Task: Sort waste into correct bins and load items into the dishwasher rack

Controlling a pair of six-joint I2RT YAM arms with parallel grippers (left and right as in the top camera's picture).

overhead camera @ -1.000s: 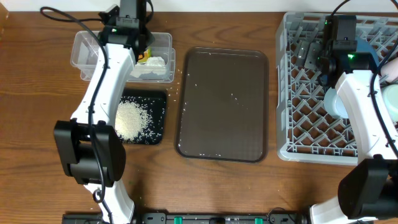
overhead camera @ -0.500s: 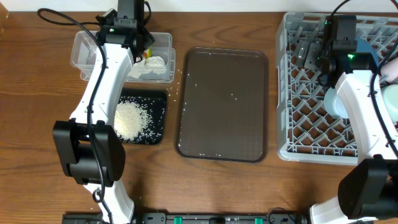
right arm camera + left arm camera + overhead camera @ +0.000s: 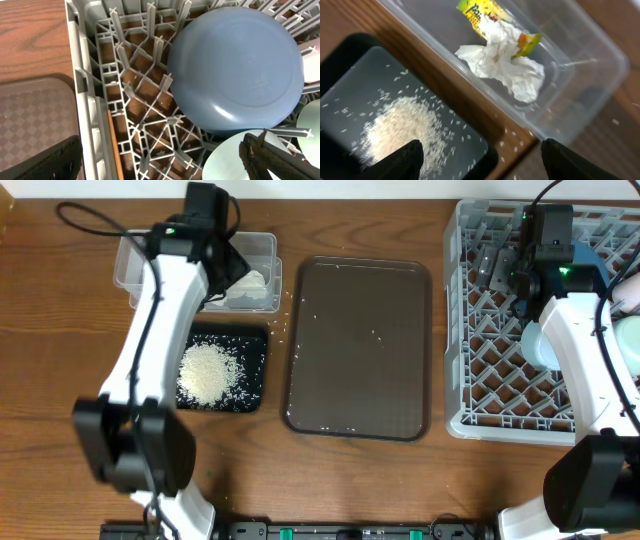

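My left gripper (image 3: 232, 268) (image 3: 482, 165) hovers open and empty over the seam between the two bins. The clear tub (image 3: 135, 265) (image 3: 580, 65) holds a crumpled white tissue (image 3: 255, 280) (image 3: 505, 65) and the yellow-green wrapper (image 3: 475, 12). A pile of rice (image 3: 205, 372) (image 3: 405, 125) lies in the black tray (image 3: 252, 370) (image 3: 350, 55). My right gripper (image 3: 500, 280) (image 3: 160, 165) stands open above the dishwasher rack (image 3: 470, 380) (image 3: 80, 75). In the rack are the blue dish (image 3: 237, 65), a light blue bowl (image 3: 535, 345), a mint-green bowl (image 3: 630, 350) (image 3: 225, 160), the pink cup (image 3: 630, 290) and the wooden stick (image 3: 114, 145).
A brown serving tray (image 3: 360, 350) (image 3: 30, 115) with a few stray rice grains lies between the bins and the rack. Loose grains (image 3: 512, 145) are scattered on the wood beside the tub and black tray.
The left jaws have opened and let go of the wrapper, which now lies in the clear tub. The left arm has shifted a little to the left. The right arm has not moved.
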